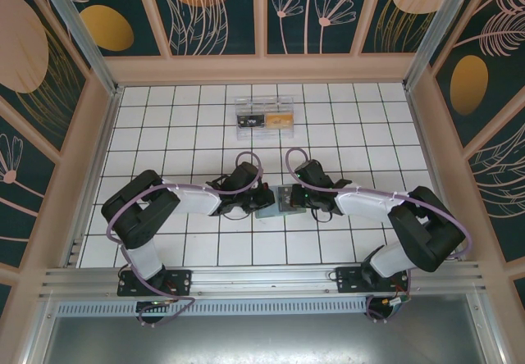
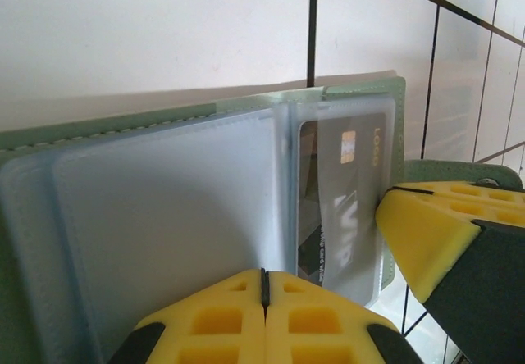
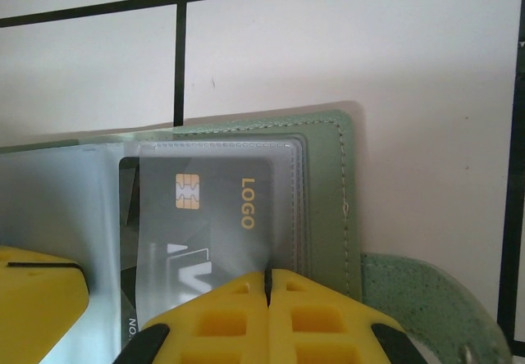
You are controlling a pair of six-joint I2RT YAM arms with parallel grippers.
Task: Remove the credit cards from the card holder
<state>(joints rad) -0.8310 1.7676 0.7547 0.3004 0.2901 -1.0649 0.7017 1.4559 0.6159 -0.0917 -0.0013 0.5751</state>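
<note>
Left gripper [image 2: 264, 288]: nearest the left wrist camera. Its yellow pads are clenched tight with only a thin seam between them, over a frosted clear sleeve.
Right gripper [image 3: 267, 288]: nearest the right wrist camera. Its pads are likewise clenched together, at the right edge of the sleeve that carries the black card. Whether they pinch the card itself or only the plastic cannot be told.
Card holder [image 1: 276, 205]: lies open on the desk between the two grippers, near the middle of the tiled area. It has a dull green stitched cover and translucent sleeves inside.
Black credit card [image 3: 213, 208]: inside a sleeve on the holder's right half, with a gold chip, the word "LOGO" in gold and large pale letters below. Its lower part is hidden behind the right gripper's pads.
Strap tab [image 3: 426, 298]: a rounded green flap sticking out past the cover's right edge, flat on the tiles.
Neighbouring pad [image 2: 426, 233]: one yellow pad of the right gripper, seen from the left wrist, just beside the card's sleeve.
Clear plastic box [image 1: 263, 114]: farther back on the desk, well apart from the holder, with a black card [image 1: 248, 121] and a gold card [image 1: 280, 120] inside.
Desk [image 1: 164, 134]: white tiles with dark grout lines.
</note>
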